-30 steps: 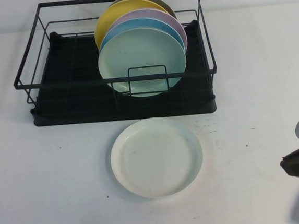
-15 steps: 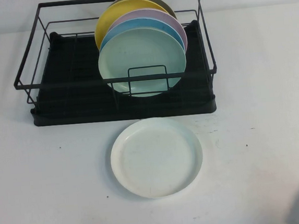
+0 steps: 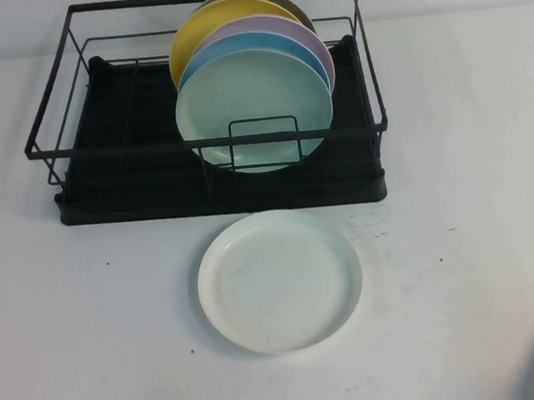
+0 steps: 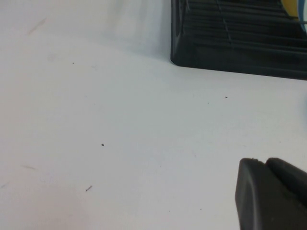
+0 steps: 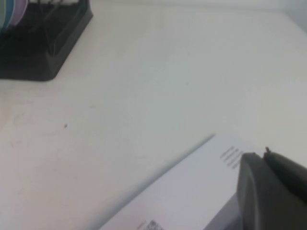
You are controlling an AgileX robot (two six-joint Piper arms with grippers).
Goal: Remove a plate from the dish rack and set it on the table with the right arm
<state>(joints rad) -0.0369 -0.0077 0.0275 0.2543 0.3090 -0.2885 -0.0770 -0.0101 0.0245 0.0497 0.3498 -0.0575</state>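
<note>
- The plate (image 3: 280, 280) is lying flat on the table (image 3: 91, 328), just in front of the dish rack (image 3: 202, 103) and clear of both arms.
- 5 plates stand upright in the rack, with the mint-green plate (image 3: 253, 108) at the front.
- The left gripper (image 4: 271, 194) only shows its tip, low over bare table near the rack corner. Can't tell if it's open.
- Same deal with the right gripper (image 5: 273, 191), beside a printed white sheet (image 5: 192, 196).
</note>
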